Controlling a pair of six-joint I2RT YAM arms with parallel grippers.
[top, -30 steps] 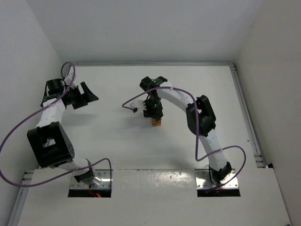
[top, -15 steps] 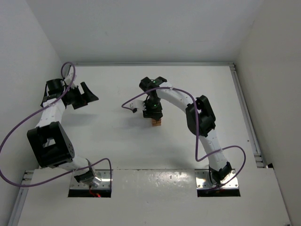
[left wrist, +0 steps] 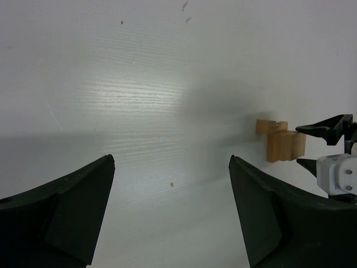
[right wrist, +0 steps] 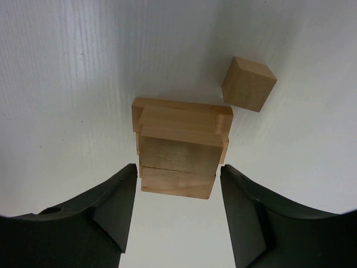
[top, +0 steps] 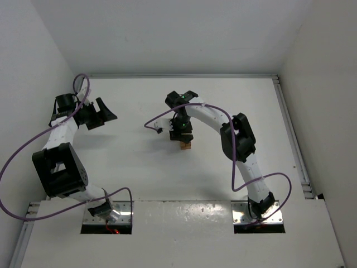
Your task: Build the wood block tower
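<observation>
Your right gripper (right wrist: 178, 166) is hanging over the middle of the white desk (top: 134, 100) with its black fingers (right wrist: 120, 206) pointing down, parted and straddling the top of the tower of light orange-tan wooden blocks (right wrist: 179, 146). Each finger is sitting just beside a side face, and I cannot tell whether either one is touching the wood. The tower is standing on the desk directly under that gripper, a few flat blocks stacked slightly out of line with one another. A loose tan wooden cube (right wrist: 249, 84) is lying on the desk just beside the tower's far corner, turned at an angle to it. Your left gripper (left wrist: 172, 162) is hovering well apart on the left side of the desk, its fingers spread wide with nothing between them, and its camera is looking across at the tower.
</observation>
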